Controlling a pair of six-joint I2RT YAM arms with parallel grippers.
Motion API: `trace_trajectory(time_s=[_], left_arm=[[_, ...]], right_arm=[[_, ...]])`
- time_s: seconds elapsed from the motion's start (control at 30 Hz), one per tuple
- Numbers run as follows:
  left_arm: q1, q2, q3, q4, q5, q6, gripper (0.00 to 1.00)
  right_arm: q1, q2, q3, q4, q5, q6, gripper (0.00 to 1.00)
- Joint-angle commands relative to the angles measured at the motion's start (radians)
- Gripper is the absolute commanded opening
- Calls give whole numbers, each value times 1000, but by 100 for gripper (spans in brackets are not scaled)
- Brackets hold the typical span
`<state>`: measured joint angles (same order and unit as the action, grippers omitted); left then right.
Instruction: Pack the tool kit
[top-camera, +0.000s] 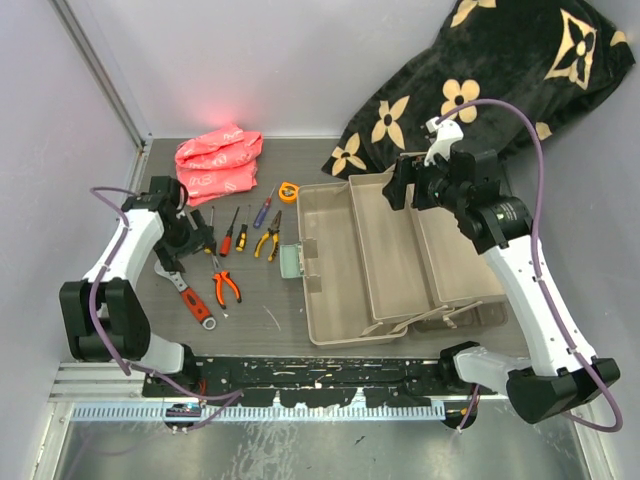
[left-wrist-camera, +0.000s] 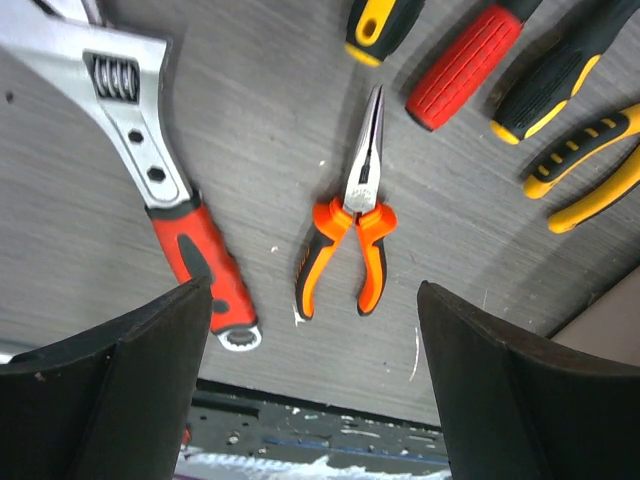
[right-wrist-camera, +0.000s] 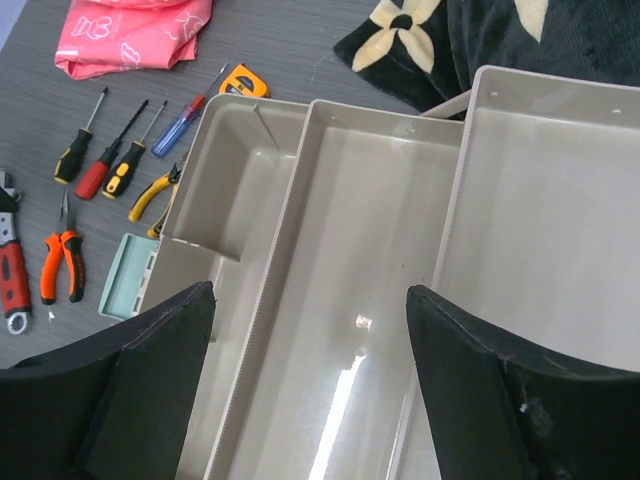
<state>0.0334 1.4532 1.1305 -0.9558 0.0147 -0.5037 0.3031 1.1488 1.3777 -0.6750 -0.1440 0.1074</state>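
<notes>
Lying open on the table's right half, the beige toolbox (top-camera: 352, 262) shows bare stepped trays; the right gripper (right-wrist-camera: 310, 292) hovers above them, fingers released. Near the left edge, the left gripper (left-wrist-camera: 312, 298), also released, hangs over the red-handled wrench (top-camera: 190, 295) and orange pliers (top-camera: 226, 288). Farther back lie yellow pliers (top-camera: 267, 240), screwdrivers (top-camera: 232, 232), then the orange tape measure (top-camera: 288, 189).

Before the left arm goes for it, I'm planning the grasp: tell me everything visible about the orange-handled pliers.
The orange-handled pliers are long-nosed: slim steel jaws, closed, tapering to a point; orange rubbery handles edged in black, slightly spread. They lie flat on the grey table beside the wrench, nose toward the screwdrivers. Only the table touches them.
</notes>
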Motion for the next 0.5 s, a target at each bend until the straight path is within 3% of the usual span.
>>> trace_trajectory(time_s=[0.0, 0.23, 0.47], left_arm=[[12, -15, 48, -81, -18, -90, 85], [64, 54, 145, -172, -84, -112, 86], [151, 82, 56, -137, -79, -69, 85]], right_arm=[[7, -13, 106, -93, 6, 52, 83], [8, 52, 257, -271, 43, 66, 84], [8, 166, 475, -402, 72, 47, 85]])
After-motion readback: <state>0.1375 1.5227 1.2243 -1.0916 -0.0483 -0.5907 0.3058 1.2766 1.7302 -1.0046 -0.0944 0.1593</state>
